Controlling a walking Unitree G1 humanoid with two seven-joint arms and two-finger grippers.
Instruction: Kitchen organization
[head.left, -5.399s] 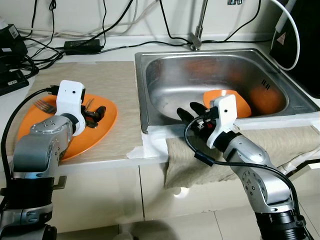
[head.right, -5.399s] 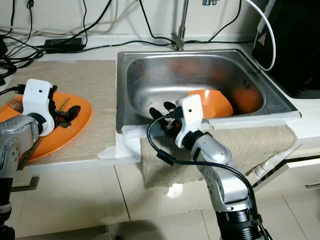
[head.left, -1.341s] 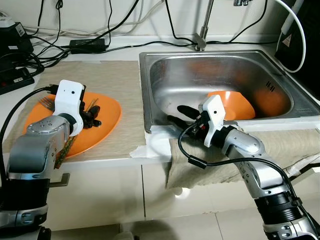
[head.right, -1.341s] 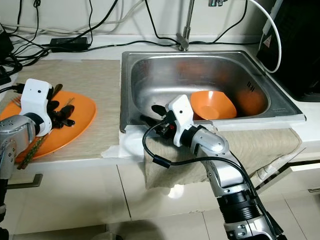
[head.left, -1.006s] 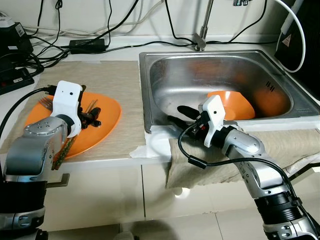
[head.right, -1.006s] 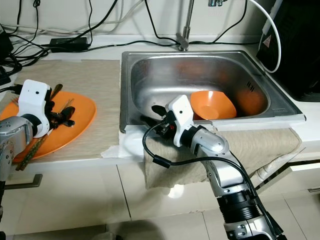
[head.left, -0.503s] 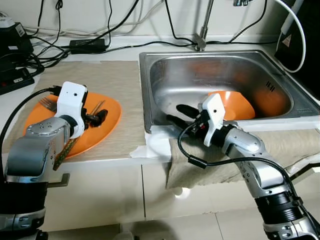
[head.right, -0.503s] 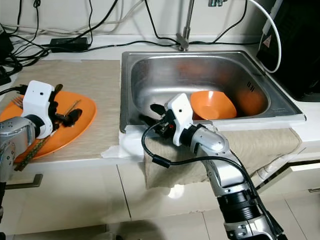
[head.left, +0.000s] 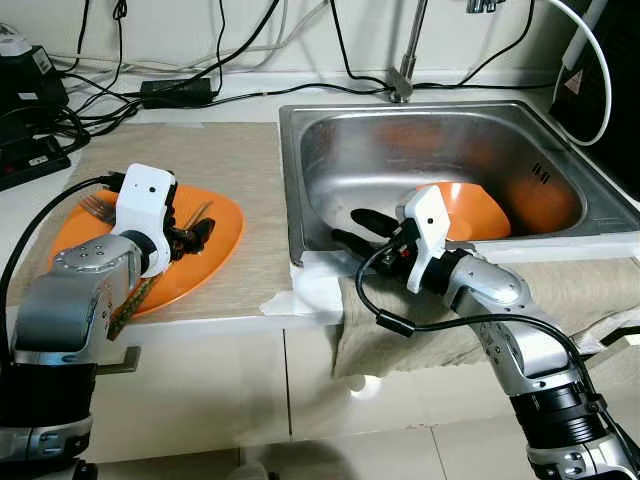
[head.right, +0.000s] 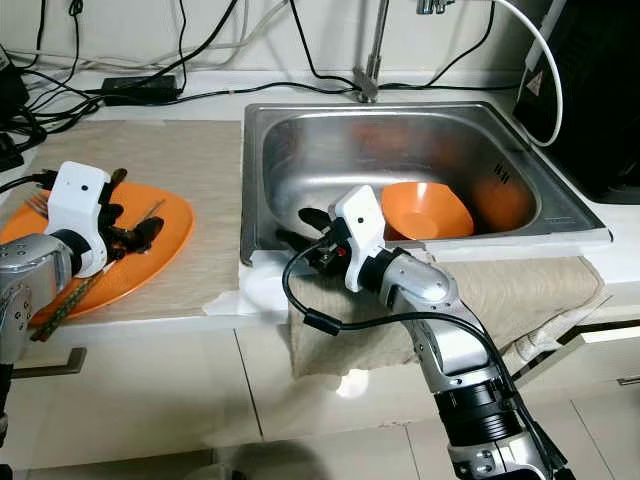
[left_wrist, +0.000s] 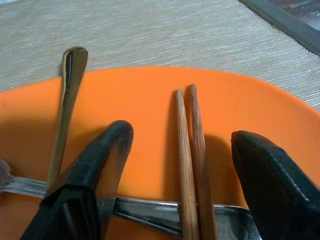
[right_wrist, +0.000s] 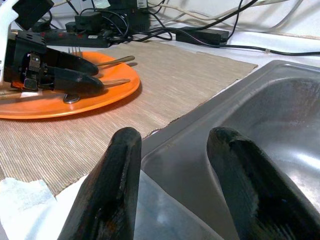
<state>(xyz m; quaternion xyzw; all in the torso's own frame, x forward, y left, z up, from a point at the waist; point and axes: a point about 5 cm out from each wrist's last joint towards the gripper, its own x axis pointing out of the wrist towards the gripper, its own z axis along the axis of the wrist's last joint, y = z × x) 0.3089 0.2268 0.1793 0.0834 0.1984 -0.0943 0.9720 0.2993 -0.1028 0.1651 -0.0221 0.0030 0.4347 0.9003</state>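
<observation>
Steel sink (head.right: 300, 150) set in white bench (head.right: 210, 100), tap stem at back centre. Orange bowl (head.right: 425, 210) tilted in sink's front-right part. Right hand (head.right: 300, 230) over sink's front-left corner, black fingers apart, nothing btwn them; white camera block just behind. Beige towel (head.right: 510, 285) draped over front edge below right arm; white paper (head.right: 245, 285) at sink corner. Woven mat (head.right: 190, 170) left of sink w/ orange plate (head.right: 150, 240) on it. Left hand (head.right: 135, 235) low over plate, fingers spread over cutlery; fork (head.right: 32, 205) at plate's far-left rim, chopsticks (head.right: 60, 305) toward plate's front edge. Black cables along back wall.
</observation>
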